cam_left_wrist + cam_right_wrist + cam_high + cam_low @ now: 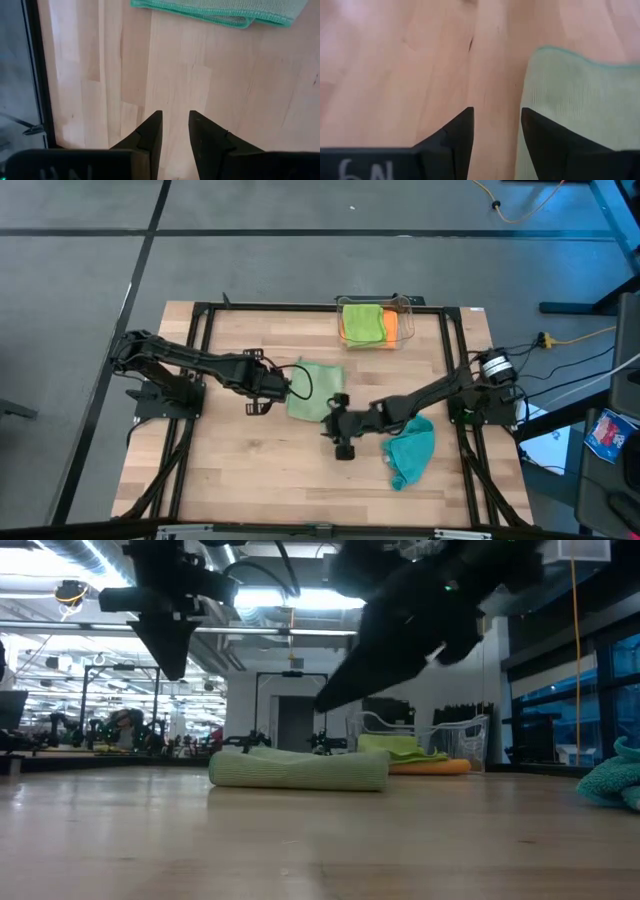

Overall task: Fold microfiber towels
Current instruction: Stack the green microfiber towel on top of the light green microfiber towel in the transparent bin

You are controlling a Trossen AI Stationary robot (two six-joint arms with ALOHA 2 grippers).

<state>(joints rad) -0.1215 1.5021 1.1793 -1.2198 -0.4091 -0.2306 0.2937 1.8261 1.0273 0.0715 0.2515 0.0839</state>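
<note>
Four towels in view. Pale sage towel (317,389) lies folded mid-surface (250,470), between the two arms. Teal towel (411,449) sits crumpled near the right edge, partly under the right arm. Lime towel (362,323) rests on the orange towel (390,327) inside the clear bin (404,302) at the far edge; most of the orange is covered. Left pincer (175,122) hovers just beside the sage towel, fingers parted a little, holding nothing. Right pincer (497,125) at the towel's other edge, fingers apart, empty. Partial marking "6N" on the right wrist housing; remainder cut off.
</note>
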